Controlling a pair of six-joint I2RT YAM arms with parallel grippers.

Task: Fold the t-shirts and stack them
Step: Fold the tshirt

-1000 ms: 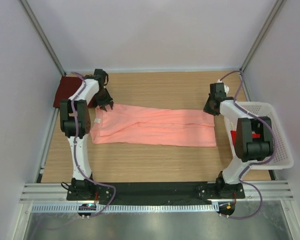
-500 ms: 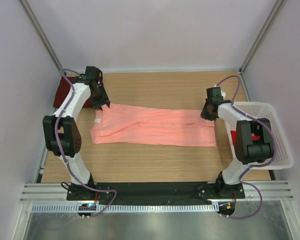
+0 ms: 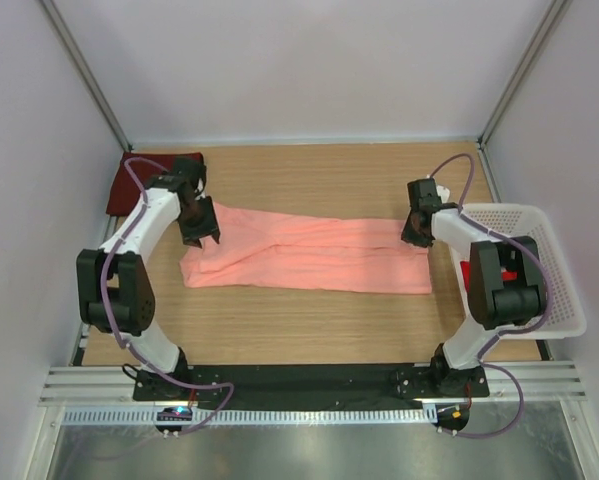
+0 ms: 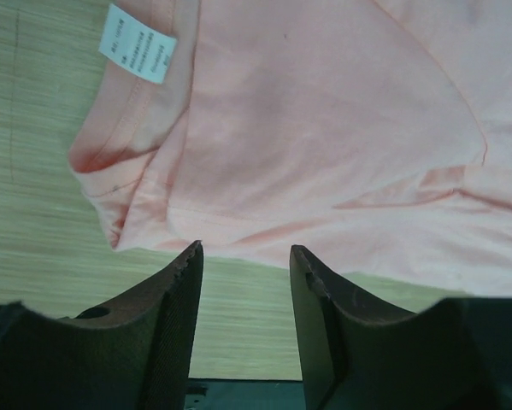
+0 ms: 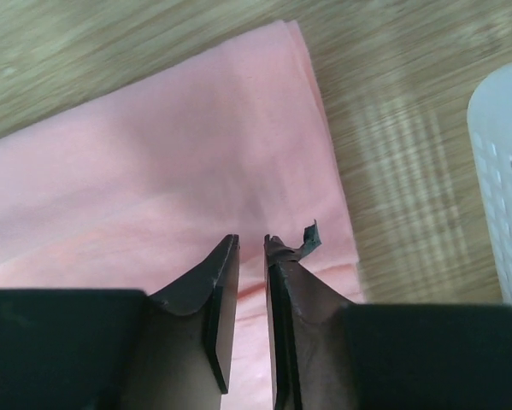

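A salmon-pink t-shirt (image 3: 309, 252) lies folded into a long band across the table, its collar and white label (image 4: 136, 43) at the left end. My left gripper (image 3: 201, 224) hovers at that collar end. In the left wrist view it (image 4: 244, 252) is open, with only bare wood between the fingers and the shirt's edge (image 4: 324, 145) just beyond the tips. My right gripper (image 3: 416, 226) is over the shirt's right end (image 5: 196, 154). Its jaws (image 5: 252, 241) stand a narrow gap apart with nothing in them. A dark maroon t-shirt (image 3: 137, 186) lies folded at the back left. A bright red t-shirt (image 3: 468, 273) shows in the basket.
A white perforated basket (image 3: 544, 262) stands at the table's right edge, beside the right arm; its wall (image 5: 503, 171) shows in the right wrist view. White walls enclose the table on three sides. Bare wood lies in front of and behind the pink shirt.
My left gripper has come forward from near the maroon shirt to the pink shirt's collar end, its elbow swinging out left and its jaws widening. The right gripper has shifted slightly forward.
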